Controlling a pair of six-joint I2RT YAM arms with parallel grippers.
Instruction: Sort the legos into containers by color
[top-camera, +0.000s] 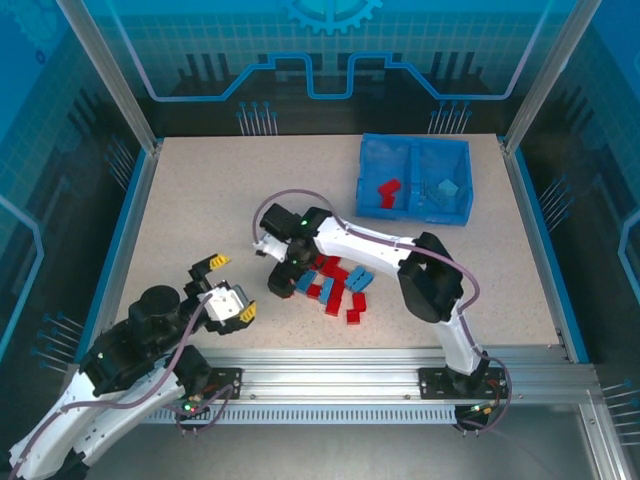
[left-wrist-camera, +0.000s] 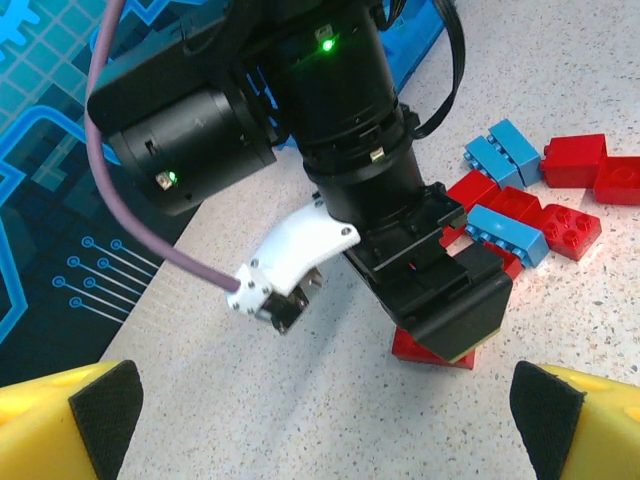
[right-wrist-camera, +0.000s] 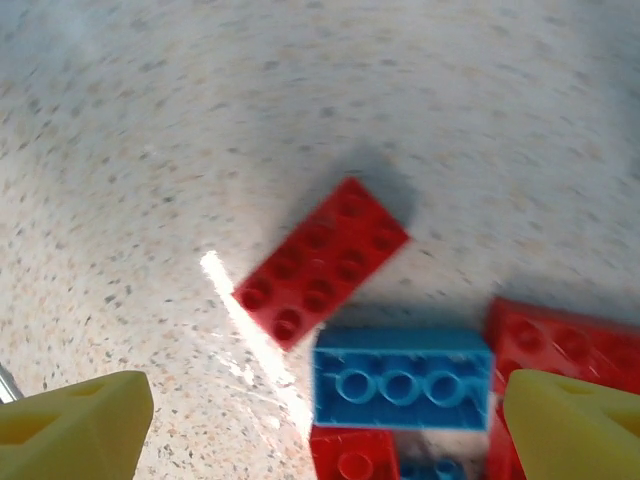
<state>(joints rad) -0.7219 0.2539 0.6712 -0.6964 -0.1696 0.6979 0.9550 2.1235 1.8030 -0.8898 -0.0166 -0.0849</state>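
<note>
Picking step: I hold the right gripper (right-wrist-camera: 320, 425) wide open and empty above a red brick (right-wrist-camera: 320, 262) — next, lower and pinch it.

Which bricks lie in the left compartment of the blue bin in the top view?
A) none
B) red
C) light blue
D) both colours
B: red bricks lie in the left compartment of the bin; the light blue bricks lie in the right compartment.

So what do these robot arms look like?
The left arm and right arm are white shells with black joints. A lilac cable runs along each, small green lights glow on the joints, and the fingers are yellow with black pads.
</note>
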